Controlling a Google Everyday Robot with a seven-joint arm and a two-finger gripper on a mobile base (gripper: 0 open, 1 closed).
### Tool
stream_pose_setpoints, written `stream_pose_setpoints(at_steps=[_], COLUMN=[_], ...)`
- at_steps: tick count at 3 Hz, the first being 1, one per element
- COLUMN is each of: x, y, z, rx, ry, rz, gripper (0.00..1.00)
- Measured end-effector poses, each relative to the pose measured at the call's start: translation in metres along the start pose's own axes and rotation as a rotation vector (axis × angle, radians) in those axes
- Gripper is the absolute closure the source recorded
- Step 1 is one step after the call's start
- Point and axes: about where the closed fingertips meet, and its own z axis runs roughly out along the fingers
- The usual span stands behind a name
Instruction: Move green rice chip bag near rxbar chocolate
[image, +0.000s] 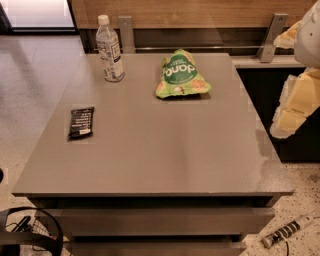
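Observation:
The green rice chip bag (181, 75) lies flat on the grey table (165, 150), at the back and right of centre, with its dark green logo facing up. The rxbar chocolate (81, 122), a small black bar with white text, lies near the table's left edge. The two are far apart. My gripper (295, 107) shows as cream and white parts at the right edge of the view, beyond the table's right side, well right of the bag and holding nothing that I can see.
A clear water bottle (110, 50) with a white cap stands at the table's back left. A wooden wall with metal brackets (272, 35) runs behind the table. A dark cabinet (270, 100) is on the right, and cables (30, 230) lie on the floor at lower left.

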Motion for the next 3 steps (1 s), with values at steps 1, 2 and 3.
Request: stream_pose_setpoints(at_steps=[1, 2, 3], x=[-0.007, -0.020, -0.045], y=[-0.043, -0.105, -0.153], z=[0.013, 0.034, 0.056], rx=[0.040, 0.116, 0.174], ry=[-0.050, -0.165, -0.297], rz=[0.068, 0.199, 0.316], gripper=[0.00, 0.00, 0.00])
